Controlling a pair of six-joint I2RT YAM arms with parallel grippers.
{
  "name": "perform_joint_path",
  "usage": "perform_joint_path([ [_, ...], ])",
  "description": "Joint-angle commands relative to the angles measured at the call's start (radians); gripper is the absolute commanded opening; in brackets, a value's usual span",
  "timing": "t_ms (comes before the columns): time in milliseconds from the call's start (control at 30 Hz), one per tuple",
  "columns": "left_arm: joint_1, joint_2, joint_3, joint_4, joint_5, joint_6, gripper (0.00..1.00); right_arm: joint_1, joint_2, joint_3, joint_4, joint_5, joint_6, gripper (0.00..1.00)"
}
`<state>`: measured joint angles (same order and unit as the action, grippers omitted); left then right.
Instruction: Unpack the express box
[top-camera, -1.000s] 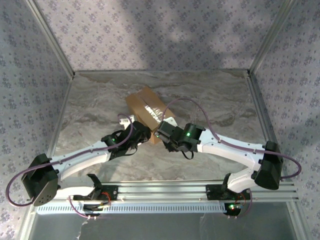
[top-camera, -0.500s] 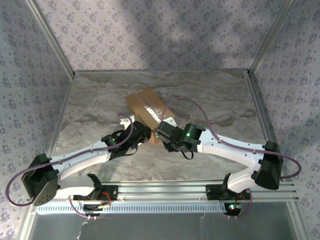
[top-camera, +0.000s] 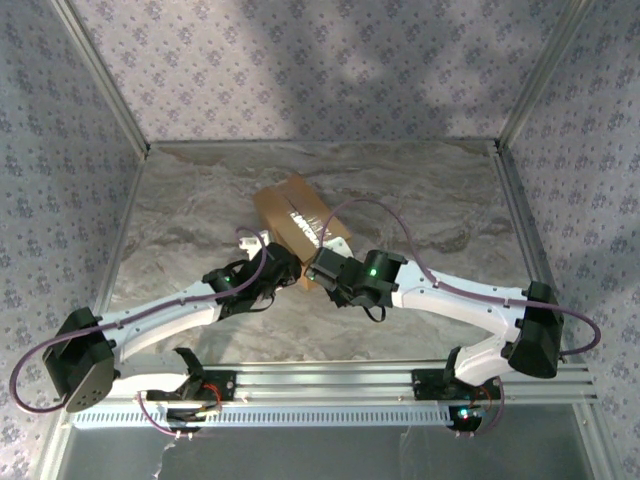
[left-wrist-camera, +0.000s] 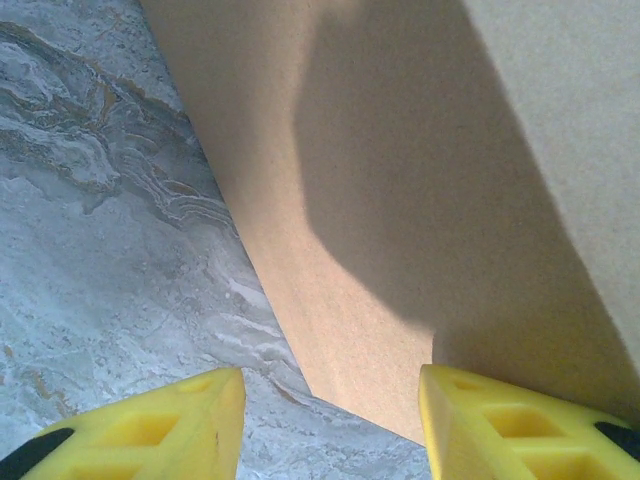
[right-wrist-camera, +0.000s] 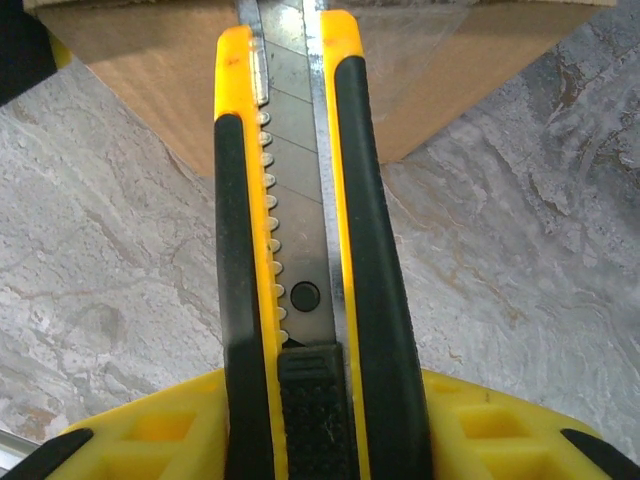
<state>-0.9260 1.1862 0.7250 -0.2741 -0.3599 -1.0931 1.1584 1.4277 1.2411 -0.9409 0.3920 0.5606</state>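
Express box (top-camera: 298, 213) sits mid-tabletop (top-camera: 440, 200), top flaps down, with clear tape on the seam. Right gripper (right-wrist-camera: 315, 415) fingers are clamped on a yellow-black utility knife (right-wrist-camera: 300, 250), its blade reaching the box's taped edge. Left gripper (left-wrist-camera: 330, 400) fingers are spread, straddling the box's near corner; can't tell whether they touch it.
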Motion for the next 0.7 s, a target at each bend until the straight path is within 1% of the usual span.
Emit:
perform_joint_path([
  [0,-0.032,-0.052,0.067,0.067,0.026,0.027,0.51,0.043,0.011,0.032,0.037,-0.09,-0.076,0.0],
  [233,-0.03,-0.131,0.078,-0.075,-0.016,0.05,0.52,0.015,-0.021,0.005,0.04,-0.085,-0.079,0.0],
  [467,-0.028,-0.171,0.075,-0.134,-0.027,0.056,0.52,-0.018,-0.051,-0.028,0.057,-0.095,-0.083,0.0],
  [567,-0.003,-0.175,0.094,-0.135,-0.018,0.088,0.54,-0.023,-0.057,-0.032,0.049,-0.084,-0.094,0.0],
  [667,0.052,-0.157,0.139,-0.13,0.033,0.13,0.54,-0.028,-0.066,-0.034,0.037,-0.071,-0.1,0.0],
])
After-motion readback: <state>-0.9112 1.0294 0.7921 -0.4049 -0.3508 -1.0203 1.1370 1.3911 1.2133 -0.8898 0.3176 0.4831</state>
